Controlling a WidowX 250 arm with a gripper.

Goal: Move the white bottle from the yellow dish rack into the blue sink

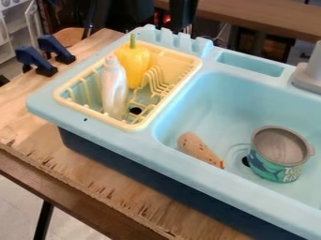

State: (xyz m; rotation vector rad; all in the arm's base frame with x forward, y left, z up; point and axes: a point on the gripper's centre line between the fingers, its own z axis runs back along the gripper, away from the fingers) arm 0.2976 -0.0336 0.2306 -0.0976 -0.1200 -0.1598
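Note:
At the top edge, behind the sink's back rim, the black gripper [183, 15] hangs as a dark shape above the small notched holders, touching none of the toys. A yellow bell pepper [133, 62] with a green stem stands in the pale yellow dish rack [139, 125]. In front of it, a whitish bottle [113, 89] stands upright in the same rack. Inside the light blue sink [207, 101], a brown speckled cone-shaped item [199, 149] lies against the front wall. An open green tuna can [276, 164] with a grey interior sits to its right.
Blue clamps [31, 60] stand at the left on the wooden table [28, 124]. A grey faucet base [307, 77] rises at the sink's right back. The sink's raised rim [219, 185] crosses the front, and a shallow tray recess [251, 64] lies along the back.

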